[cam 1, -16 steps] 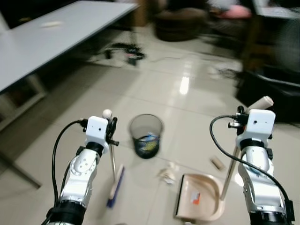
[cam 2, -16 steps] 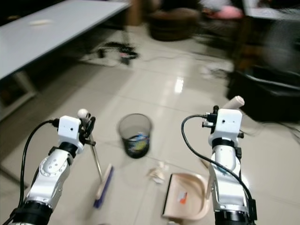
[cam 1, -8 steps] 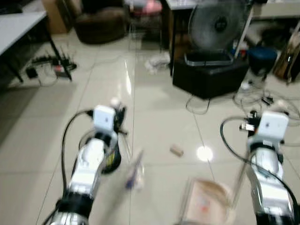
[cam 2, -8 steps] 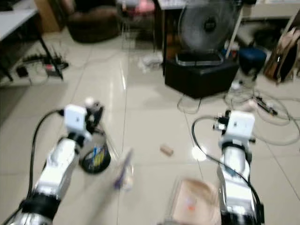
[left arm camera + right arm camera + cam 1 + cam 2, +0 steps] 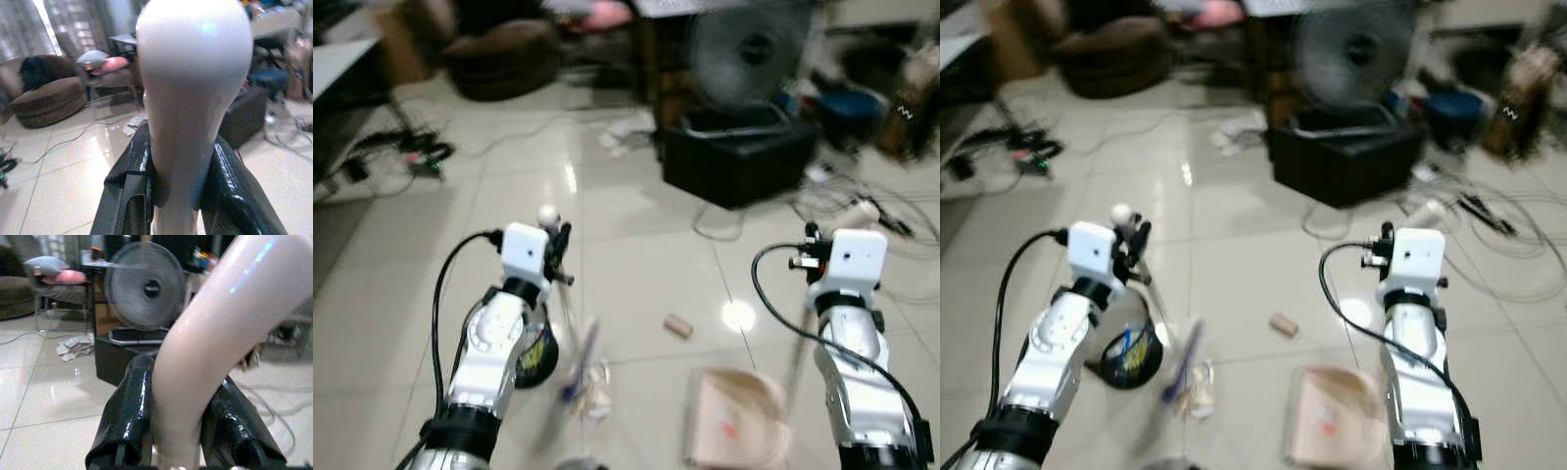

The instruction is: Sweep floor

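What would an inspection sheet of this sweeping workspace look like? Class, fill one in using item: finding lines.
Surface: pale glossy tiled floor, with light glare.
Job's things: broom handle held upright, its blue brush head low on the floor; beige dustpan resting on the floor, its handle held.
Clutter: small cylindrical scrap and crumpled litter on the tiles; black mesh bin behind the left arm.
Grippers: left pincer shut on the broom handle; right pincer shut on the dustpan handle.
Cables: loose cords on the floor at right; power strip at left.
Surroundings: fan above a black box; brown beanbag.
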### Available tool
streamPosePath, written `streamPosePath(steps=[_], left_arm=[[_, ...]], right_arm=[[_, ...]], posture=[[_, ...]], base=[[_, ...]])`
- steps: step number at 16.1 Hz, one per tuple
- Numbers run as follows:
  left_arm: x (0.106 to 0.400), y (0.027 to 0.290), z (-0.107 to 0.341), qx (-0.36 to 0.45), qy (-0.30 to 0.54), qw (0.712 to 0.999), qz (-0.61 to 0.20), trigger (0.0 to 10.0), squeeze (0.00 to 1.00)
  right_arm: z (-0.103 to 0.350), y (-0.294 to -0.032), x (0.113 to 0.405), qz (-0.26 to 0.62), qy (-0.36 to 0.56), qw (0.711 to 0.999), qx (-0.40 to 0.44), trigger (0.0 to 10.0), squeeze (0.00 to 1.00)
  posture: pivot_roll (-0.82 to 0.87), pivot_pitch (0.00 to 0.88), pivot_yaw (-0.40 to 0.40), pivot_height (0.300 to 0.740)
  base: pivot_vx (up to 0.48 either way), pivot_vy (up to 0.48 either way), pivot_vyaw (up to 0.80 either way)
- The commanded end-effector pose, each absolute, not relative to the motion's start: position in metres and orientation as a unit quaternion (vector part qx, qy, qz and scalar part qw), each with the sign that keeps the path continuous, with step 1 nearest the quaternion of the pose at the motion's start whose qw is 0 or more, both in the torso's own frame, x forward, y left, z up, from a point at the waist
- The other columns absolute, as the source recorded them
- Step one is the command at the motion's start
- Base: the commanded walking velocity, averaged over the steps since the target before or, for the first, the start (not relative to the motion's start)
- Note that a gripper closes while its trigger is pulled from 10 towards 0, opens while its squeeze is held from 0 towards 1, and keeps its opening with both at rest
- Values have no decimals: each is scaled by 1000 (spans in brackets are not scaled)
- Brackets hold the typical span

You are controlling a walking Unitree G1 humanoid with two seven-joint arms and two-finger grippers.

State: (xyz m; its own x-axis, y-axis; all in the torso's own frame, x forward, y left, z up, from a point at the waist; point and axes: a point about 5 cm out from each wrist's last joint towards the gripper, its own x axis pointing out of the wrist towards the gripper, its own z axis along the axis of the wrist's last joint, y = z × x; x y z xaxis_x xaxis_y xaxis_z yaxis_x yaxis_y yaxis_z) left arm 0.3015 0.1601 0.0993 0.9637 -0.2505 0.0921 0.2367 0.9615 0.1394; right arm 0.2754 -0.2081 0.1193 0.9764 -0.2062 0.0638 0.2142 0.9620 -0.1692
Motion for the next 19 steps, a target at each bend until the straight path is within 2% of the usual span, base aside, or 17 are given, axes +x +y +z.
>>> streamPosePath(steps=[1, 12, 14, 19], left_arm=[[300, 175, 102, 91, -55, 988, -111, 10000, 0], [303, 162, 73, 121, 8, 983, -140, 10000, 0], [308, 158, 69, 123, 20, 982, -142, 10000, 0], [311, 151, 73, 102, 5, 986, -133, 10000, 0]], right_arm=[[129, -194, 280, -85, -47, 993, -69, 10000, 0], [113, -211, 290, -120, -72, 984, -111, 10000, 0], [108, -208, 299, -116, -78, 983, -115, 10000, 0], [90, -175, 318, -35, -81, 992, -91, 10000, 0]], posture=[[-18, 21, 59, 740], [3, 53, 78, 740], [13, 77, 75, 740], [55, 157, 74, 740]], base=[[0, 0, 0], [0, 0, 0], [0, 0, 0], [0, 0, 0]])
